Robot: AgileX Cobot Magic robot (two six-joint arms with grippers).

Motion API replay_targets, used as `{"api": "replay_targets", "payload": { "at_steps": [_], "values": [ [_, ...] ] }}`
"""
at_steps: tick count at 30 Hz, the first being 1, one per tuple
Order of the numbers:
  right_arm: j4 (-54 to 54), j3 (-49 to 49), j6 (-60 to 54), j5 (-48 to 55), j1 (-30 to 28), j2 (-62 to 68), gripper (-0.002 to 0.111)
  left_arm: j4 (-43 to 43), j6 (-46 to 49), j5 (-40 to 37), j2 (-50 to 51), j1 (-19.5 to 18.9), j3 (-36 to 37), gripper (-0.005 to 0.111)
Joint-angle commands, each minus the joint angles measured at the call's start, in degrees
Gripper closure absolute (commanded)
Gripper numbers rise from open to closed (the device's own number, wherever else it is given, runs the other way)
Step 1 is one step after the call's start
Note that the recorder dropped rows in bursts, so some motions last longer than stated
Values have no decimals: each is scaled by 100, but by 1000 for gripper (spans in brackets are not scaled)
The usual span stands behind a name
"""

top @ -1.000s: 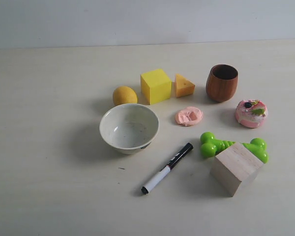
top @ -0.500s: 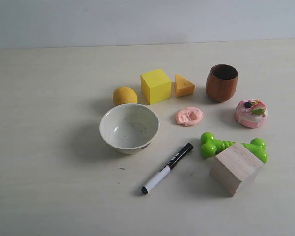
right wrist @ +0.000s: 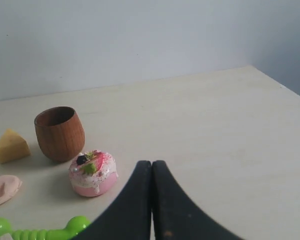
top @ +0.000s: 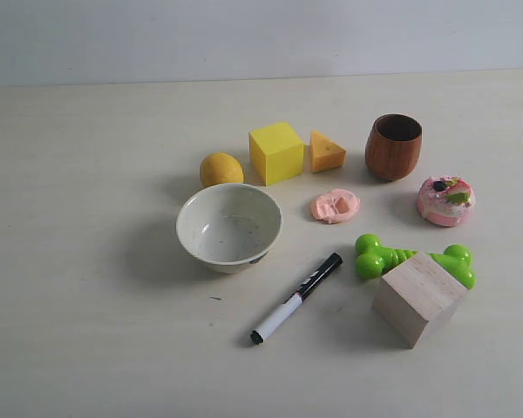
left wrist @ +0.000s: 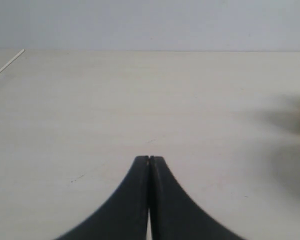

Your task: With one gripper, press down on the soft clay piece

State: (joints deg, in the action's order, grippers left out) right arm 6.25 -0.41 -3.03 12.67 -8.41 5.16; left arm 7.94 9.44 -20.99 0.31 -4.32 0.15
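The soft clay piece [top: 335, 206] is a small salmon-pink lump with dents on top, lying on the table between the white bowl [top: 229, 226] and the pink donut toy [top: 445, 201]. In the right wrist view the clay piece [right wrist: 3, 189] shows at the picture's edge. Neither arm appears in the exterior view. My left gripper [left wrist: 149, 159] is shut over bare table, far from the clay. My right gripper [right wrist: 151, 163] is shut with nothing in it, on the far side of the donut toy [right wrist: 92, 173] from the clay.
Around the clay stand a yellow cube [top: 275, 152], a cheese wedge [top: 326, 151], a wooden cup [top: 393, 146], a yellow lemon-like ball [top: 220, 169], a green toy [top: 392, 259], a wooden block [top: 417, 297] and a black-and-white marker [top: 295, 298].
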Motion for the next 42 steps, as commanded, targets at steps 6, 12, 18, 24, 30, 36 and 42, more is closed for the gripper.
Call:
{"api": "replay_targets", "payload": {
  "at_steps": [6, 12, 18, 24, 30, 36, 42],
  "values": [
    [-132, 41, 4, 203, -33, -308, 108, 9, -33, 54, -31, 29, -15, 107],
    [-132, 41, 4, 296, -33, -318, 108, 9, -33, 54, -31, 29, -15, 107],
    [-198, 41, -43, 505, -33, -443, 108, 9, -33, 54, -31, 29, -15, 107],
    [-234, 41, -211, 669, -33, -516, 108, 9, -33, 54, -31, 29, -15, 107],
    [-234, 41, -388, 695, -33, -516, 108, 9, -33, 54, -31, 29, -15, 107],
    [-234, 41, -388, 695, -33, -516, 108, 9, -33, 54, -31, 29, -15, 107],
    [-224, 41, -390, 695, -33, -516, 108, 9, -33, 54, -31, 29, -15, 107]
  ]
}}
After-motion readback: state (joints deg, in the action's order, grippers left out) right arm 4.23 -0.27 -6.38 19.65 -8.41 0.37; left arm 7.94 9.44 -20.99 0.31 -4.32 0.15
